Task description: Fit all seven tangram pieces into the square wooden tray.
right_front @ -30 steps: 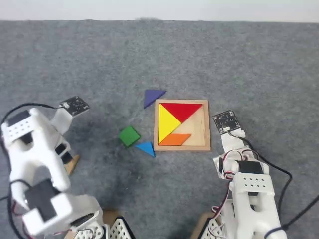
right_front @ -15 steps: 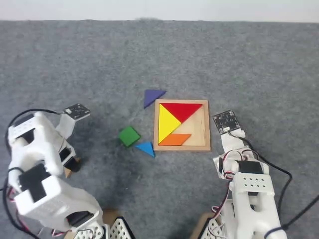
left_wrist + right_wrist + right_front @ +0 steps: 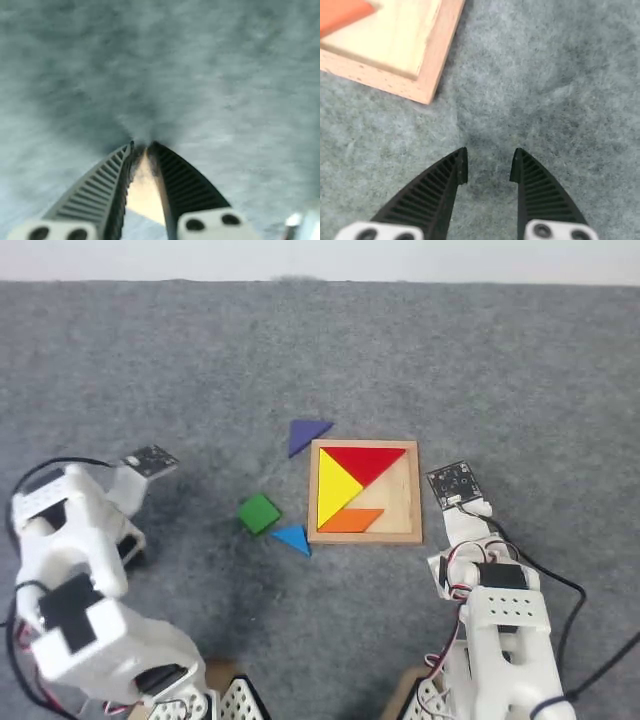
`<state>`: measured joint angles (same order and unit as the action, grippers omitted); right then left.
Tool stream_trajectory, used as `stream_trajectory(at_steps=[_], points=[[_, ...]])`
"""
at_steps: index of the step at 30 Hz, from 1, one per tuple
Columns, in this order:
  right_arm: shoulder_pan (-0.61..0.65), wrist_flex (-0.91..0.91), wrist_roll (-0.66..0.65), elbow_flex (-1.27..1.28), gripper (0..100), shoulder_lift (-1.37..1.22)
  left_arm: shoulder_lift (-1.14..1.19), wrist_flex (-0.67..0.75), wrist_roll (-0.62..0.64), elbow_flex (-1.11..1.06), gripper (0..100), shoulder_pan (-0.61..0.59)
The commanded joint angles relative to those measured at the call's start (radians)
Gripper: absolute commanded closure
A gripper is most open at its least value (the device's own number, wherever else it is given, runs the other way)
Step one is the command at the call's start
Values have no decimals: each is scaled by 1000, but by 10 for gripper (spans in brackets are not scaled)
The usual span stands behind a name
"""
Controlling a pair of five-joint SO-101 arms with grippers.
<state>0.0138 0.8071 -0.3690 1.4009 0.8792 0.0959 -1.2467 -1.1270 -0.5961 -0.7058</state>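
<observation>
high view — square wooden tray (image 3: 364, 537) holds red triangle (image 3: 365, 462), yellow triangle (image 3: 335, 490), orange parallelogram (image 3: 352, 520); purple triangle (image 3: 305, 434), green square (image 3: 259, 513), blue triangle (image 3: 293, 537) lie just outside. left wrist: we see the left gripper (image 3: 140, 147) pinched on a pale tan piece (image 3: 142, 192). right wrist — right gripper (image 3: 489, 162) parted, near the tray corner.

Partly filled wooden tray (image 3: 400, 504) mid-table

On the desk (image 3: 500, 360) the tray (image 3: 364, 537) lies right of centre; three pieces (image 3: 338, 490) fill its left and upper part; a triangle (image 3: 306, 433) lies off its upper left corner; a square (image 3: 259, 513) and a small triangle (image 3: 293, 537) lie to its left; another piece (image 3: 142, 192) sits between the left hand's (image 3: 141, 146) fingers.
</observation>
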Motion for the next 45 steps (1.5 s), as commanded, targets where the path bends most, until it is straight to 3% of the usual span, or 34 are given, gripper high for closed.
stream_trajectory(at_steps=[1,8,11,23,35,45], points=[[7,-25,-14,-5,840,25,-206,-28,32,8,893,-25],[7,-24,-14,-5,840,25,-448,-86,28,-77,843,-81],[7,-22,-14,-5,840,25,-460,-31,-9,-114,841,-120],[7,-18,-14,-5,840,25,-167,264,-35,-165,840,-155],[7,-21,-14,-5,840,25,60,241,-40,-120,844,-160],[7,-21,-14,-5,840,25,89,172,-66,-105,845,-173]])
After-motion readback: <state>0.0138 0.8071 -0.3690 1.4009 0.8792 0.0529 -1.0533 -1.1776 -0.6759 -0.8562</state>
